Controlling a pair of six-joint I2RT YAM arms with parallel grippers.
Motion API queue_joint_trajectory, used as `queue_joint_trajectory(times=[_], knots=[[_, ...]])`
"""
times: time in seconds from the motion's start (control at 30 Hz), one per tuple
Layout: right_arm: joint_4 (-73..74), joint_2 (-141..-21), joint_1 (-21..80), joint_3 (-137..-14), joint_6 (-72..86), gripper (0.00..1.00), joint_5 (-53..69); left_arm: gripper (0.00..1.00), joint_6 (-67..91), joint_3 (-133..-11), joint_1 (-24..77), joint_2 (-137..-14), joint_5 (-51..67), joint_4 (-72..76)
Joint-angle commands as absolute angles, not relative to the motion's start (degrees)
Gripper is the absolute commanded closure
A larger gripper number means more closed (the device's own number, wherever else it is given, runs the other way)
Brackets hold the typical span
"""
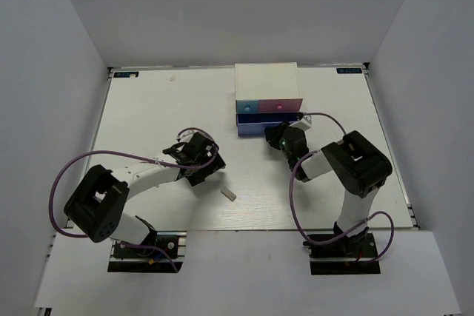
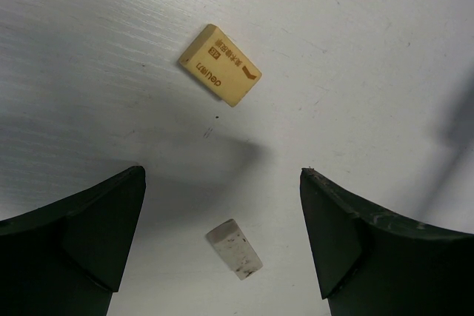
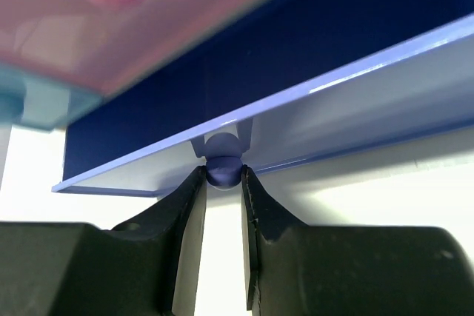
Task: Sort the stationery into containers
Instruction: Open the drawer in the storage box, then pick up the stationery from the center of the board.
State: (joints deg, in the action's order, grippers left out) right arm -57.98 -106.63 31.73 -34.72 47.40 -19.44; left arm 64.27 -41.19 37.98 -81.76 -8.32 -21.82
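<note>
Right gripper (image 3: 222, 177) pinches the round knob (image 3: 222, 168) of the purple-blue drawer (image 3: 370, 94).

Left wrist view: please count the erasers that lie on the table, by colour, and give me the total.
Tan eraser: 1
White eraser: 1
Total: 2
</note>
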Motion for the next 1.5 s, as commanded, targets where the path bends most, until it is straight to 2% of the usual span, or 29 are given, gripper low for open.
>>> queue_joint_trajectory(times=[0.0,0.2,0.23,0.27,0.3,0.33,0.37,0.43,0.5,0.63,0.7,0.73,0.77,0.83,0.87,0.93,1.03,1.17,1.2,1.23,1.3,1.33,1.37,1.47], knots=[[-58.5,-102.1,32.8,-31.2,47.6,0.91,-20.1,0.05,63.7,-42.9,37.7,-81.3,-8.3,-21.1],[-56.5,-97.7,33.8,-26.5,48.3,0.91,-18.5,0.05,63.7,-44.2,37.7,-82.5,-8.3,-21.1],[-56.3,-97.3,34.0,-26.1,48.7,0.87,-18.5,0.05,63.7,-44.7,37.7,-82.5,-8.9,-21.1],[-56.1,-96.9,34.5,-25.8,48.7,0.8,-18.5,0.05,64.2,-44.7,37.7,-83.1,-8.9,-21.7],[-56.2,-96.8,34.6,-25.1,48.7,0.69,-18.7,0.05,64.2,-45.3,37.7,-83.1,-9.4,-21.7],[-56.2,-96.7,34.8,-25.1,48.1,0.44,-18.8,0.05,64.2,-45.8,37.7,-83.7,-9.4,-21.7],[-57.0,-96.7,34.7,-25.7,47.4,0.35,-18.5,0.05,64.8,-45.8,37.7,-83.7,-9.4,-22.3],[-57.7,-96.8,34.5,-26.1,45.5,0.26,-17.3,0.05,65.3,-46.4,37.7,-83.7,-10.0,-22.9],[-57.9,-96.4,34.5,-26.7,44.4,0.26,-17.0,0.05,66.2,-46.9,37.7,-84.2,-10.0,-23.5],[-57.0,-94.7,34.5,-25.6,43.9,0.34,-14.4,0.05,70.0,-48.9,37.7,-84.7,-11.8,-27.0],[-56.7,-93.0,34.6,-24.9,43.4,0.44,-13.0,0.05,70.7,-49.7,37.2,-85.3,-13.2,-28.3],[-56.5,-92.0,34.5,-23.5,43.0,0.49,-11.7,0.05,70.8,-50.5,37.2,-85.9,-13.2,-28.9],[-56.6,-91.0,34.3,-22.9,41.7,0.64,-11.1,0.05,70.8,-51.1,37.2,-85.9,-13.2,-29.5],[-56.3,-89.0,34.4,-21.3,41.0,0.8,-9.1,0.05,70.8,-51.6,37.2,-86.6,-14.6,-30.4],[-56.4,-88.0,34.5,-20.8,39.4,0.92,-6.4,0.05,70.8,-51.6,37.2,-86.6,-14.6,-31.1],[-56.9,-85.6,34.5,-19.6,36.8,1.0,-4.7,0.05,69.5,-52.3,37.2,-87.2,-16.0,-31.8],[-59.1,-83.9,34.5,-19.2,31.2,1.0,1.4,0.06,66.2,-54.5,37.2,-88.2,-17.3,-33.2],[-63.3,-82.8,34.5,-19.8,17.1,1.0,21.3,0.11,63.5,-54.5,37.2,-88.2,-17.9,-33.2],[-62.8,-82.0,34.4,-20.2,11.2,1.0,31.6,0.14,63.5,-54.5,37.2,-88.2,-18.5,-33.2],[-62.4,-81.7,34.1,-21.3,9.9,1.0,34.1,0.16,63.5,-54.0,37.2,-88.8,-18.5,-33.2],[-55.4,-80.0,34.0,-25.0,4.4,1.0,42.1,0.24,64.0,-54.5,37.2,-89.4,-18.5,-33.2],[-52.5,-79.7,33.9,-26.4,2.4,1.0,44.4,0.25,64.0,-55.2,37.2,-89.4,-18.5,-33.2],[-40.5,-79.7,33.3,-29.8,0.2,1.0,45.8,0.26,64.8,-55.2,37.2,-90.1,-18.5,-33.7],[-30.9,-79.7,31.9,-36.1,-4.3,1.0,52.2,0.32,65.8,-56.9,37.2,-91.5,-18.5,-34.4]])
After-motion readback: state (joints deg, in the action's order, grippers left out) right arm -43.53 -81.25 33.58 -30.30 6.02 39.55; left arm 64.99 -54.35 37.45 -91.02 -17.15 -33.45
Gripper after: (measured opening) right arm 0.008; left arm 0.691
